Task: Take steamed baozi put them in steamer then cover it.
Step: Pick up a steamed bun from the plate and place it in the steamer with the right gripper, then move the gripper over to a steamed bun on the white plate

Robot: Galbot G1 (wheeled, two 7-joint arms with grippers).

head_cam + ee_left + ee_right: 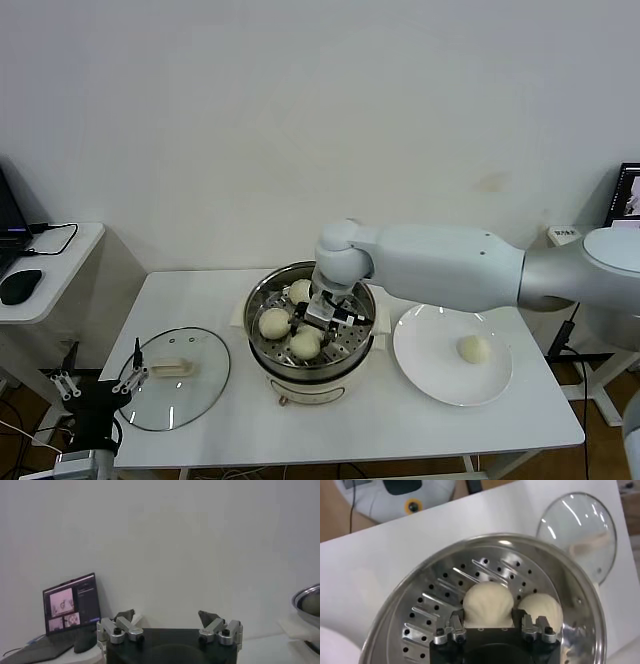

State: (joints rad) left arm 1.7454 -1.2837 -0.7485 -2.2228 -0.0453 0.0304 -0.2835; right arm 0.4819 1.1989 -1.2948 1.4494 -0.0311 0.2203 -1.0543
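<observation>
The steamer (256,312) stands mid-table on its cream pot base. Three baozi lie in its basket: one at the back (299,290), one at the left (274,322), one at the front (305,344). My right gripper (328,308) is down inside the basket. In the right wrist view it (488,622) is opening around a baozi (487,602) low over the perforated floor (435,610), with another baozi (540,608) beside it. A fourth baozi (473,348) lies on the white plate (430,355). My left gripper (98,382) is parked low at the left, open.
The glass lid (195,395) with its cream handle lies flat on the table left of the steamer; it also shows in the right wrist view (580,525). A side table (50,270) with a mouse and a laptop (70,605) stands at the far left.
</observation>
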